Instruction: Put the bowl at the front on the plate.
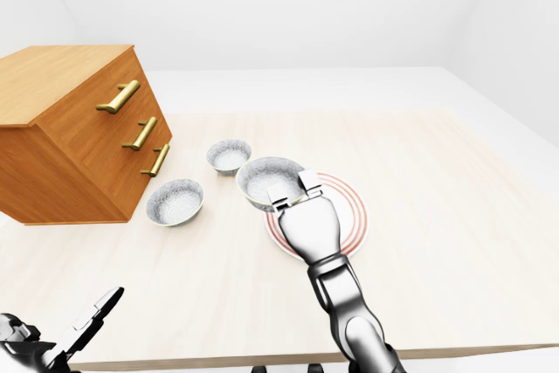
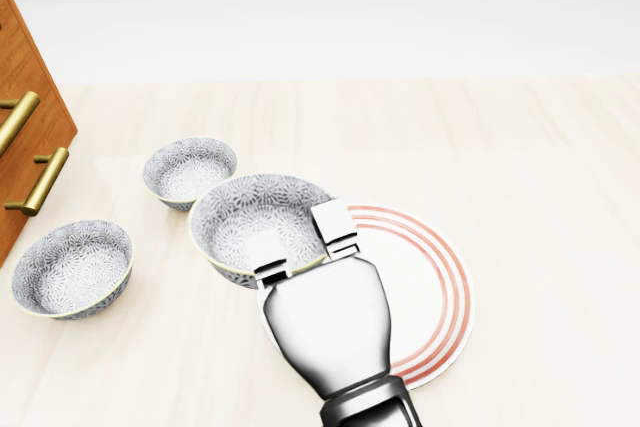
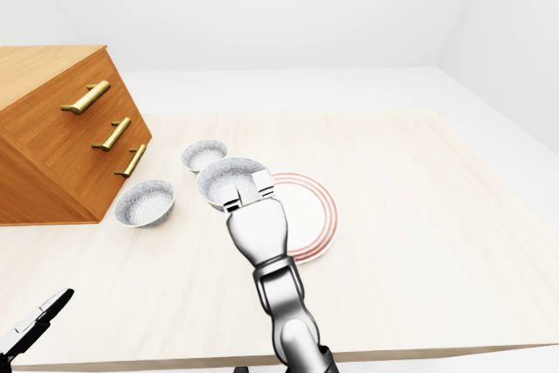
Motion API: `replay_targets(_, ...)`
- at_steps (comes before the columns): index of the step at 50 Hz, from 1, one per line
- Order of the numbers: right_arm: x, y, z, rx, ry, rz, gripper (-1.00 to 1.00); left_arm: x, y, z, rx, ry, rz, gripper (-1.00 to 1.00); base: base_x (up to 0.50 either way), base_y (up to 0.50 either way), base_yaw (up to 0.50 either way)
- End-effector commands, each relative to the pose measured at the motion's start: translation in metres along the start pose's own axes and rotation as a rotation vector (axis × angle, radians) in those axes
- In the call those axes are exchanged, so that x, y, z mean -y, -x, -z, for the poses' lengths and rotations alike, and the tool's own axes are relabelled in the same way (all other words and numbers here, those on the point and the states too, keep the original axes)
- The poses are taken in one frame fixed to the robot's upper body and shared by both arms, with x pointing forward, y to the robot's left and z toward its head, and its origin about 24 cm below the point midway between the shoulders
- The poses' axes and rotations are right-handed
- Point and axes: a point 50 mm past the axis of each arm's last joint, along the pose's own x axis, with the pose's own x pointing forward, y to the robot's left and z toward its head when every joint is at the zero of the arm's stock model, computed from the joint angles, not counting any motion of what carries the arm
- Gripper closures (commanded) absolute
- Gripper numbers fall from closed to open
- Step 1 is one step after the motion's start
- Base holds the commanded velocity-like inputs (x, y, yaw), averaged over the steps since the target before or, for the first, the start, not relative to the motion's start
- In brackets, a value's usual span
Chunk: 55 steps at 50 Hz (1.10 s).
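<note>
My right hand (image 2: 300,235) is shut on the near rim of a patterned grey bowl (image 2: 250,212), two fingers (image 2: 333,219) hooked over the edge. The bowl sits at the left edge of a white plate with red rings (image 2: 435,282), overlapping its rim and tilted slightly toward me. I cannot tell whether it touches the plate. My left hand (image 1: 83,325) hangs low at the bottom left of the left-eye view, open and holding nothing, far from the bowls.
Two more patterned bowls stand on the pale wooden table (image 1: 437,181): one (image 2: 190,169) just above-left of the held bowl, another (image 2: 72,265) farther left. A wooden drawer cabinet with brass handles (image 1: 70,128) stands at the left.
</note>
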Motion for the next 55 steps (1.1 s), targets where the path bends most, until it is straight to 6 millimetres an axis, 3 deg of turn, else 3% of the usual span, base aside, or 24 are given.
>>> replay_targets(1,-0.005,0.001,0.002,-0.021,-0.101,0.075,1.00,0.000,0.000,0.001,-0.004,-0.003,0.000,-1.00,0.00,0.00,0.00)
replay_targets(20,-0.006,0.002,0.002,-0.015,-0.072,0.074,1.00,0.000,0.000,0.000,0.000,-0.002,0.002,-1.00,0.00,0.00,0.00)
replay_targets(28,0.000,0.009,0.014,-0.051,0.017,0.130,1.00,0.000,0.000,-0.002,0.008,-0.002,0.000,-1.00,0.00,0.00,0.00)
replay_targets(55,-0.027,0.026,0.025,-0.087,0.005,0.107,1.00,0.000,-0.001,0.001,-0.003,0.003,0.002,-1.00,0.00,0.00,0.00)
